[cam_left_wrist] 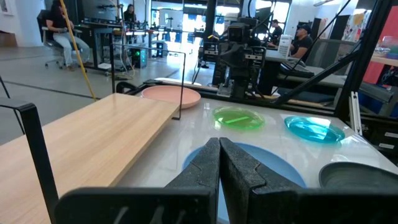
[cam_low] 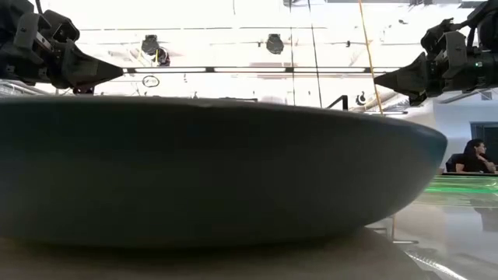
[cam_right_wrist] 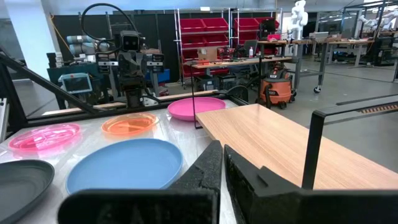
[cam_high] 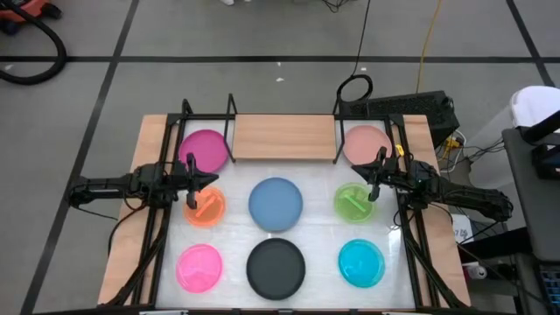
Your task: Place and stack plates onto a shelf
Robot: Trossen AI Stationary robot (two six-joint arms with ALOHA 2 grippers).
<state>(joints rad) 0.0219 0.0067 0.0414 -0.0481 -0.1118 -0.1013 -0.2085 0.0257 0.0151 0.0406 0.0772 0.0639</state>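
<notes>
— Dark foam fingers on the left gripper (cam_high: 213,179): how do they stand?
— Pressed together, holding nothing, above the orange plate (cam_high: 204,208), just beside the magenta plate (cam_high: 204,150).
— And the right gripper (cam_high: 371,178)?
— Same: fingers closed tight on nothing, over the green plate (cam_high: 353,202), near the pale pink plate (cam_high: 366,143).
— Where are the rest?
— Blue plate (cam_high: 276,203) mid-bench (cam_high: 315,236); hot pink plate (cam_high: 199,268), black plate (cam_high: 276,268) and cyan plate (cam_high: 361,263) along the near row. The shelf (cam_high: 284,137) carries no plate.
</notes>
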